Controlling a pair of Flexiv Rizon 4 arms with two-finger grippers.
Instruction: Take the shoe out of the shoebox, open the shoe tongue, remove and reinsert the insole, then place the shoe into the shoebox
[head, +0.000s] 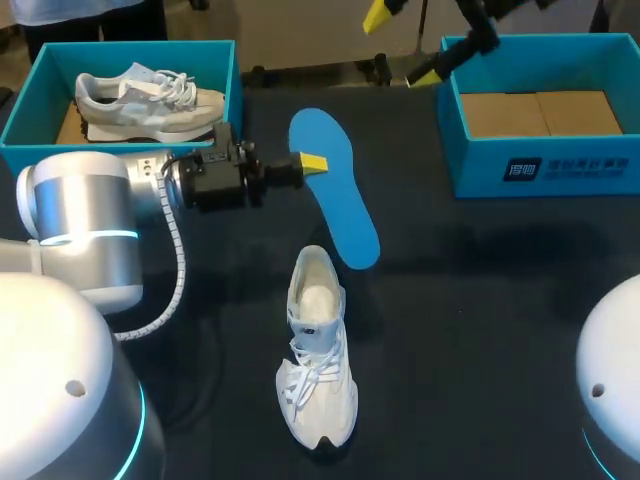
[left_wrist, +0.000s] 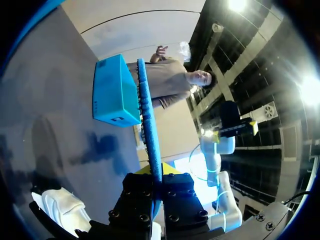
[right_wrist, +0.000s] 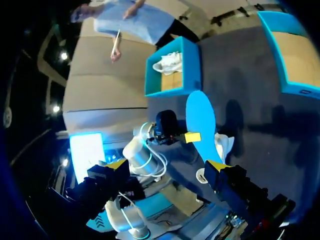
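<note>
Closest in, the white shoe lies on the table, toe at 6 o'clock, mouth at 12. Left gripper pinches the blue insole, whose length runs 11 to 5, ending beside that mouth. Right gripper hangs spread, empty, far off.

A table covered in dark, almost black cloth fills the scene. At its far left corner sits a teal box, open at the top. Inside it a grey and white sneaker lies upright on its sole, with its toe pointing towards the table's middle and white laces bunched over the tongue. It takes up most of the box. A brown cardboard liner shows under the heel.
</note>
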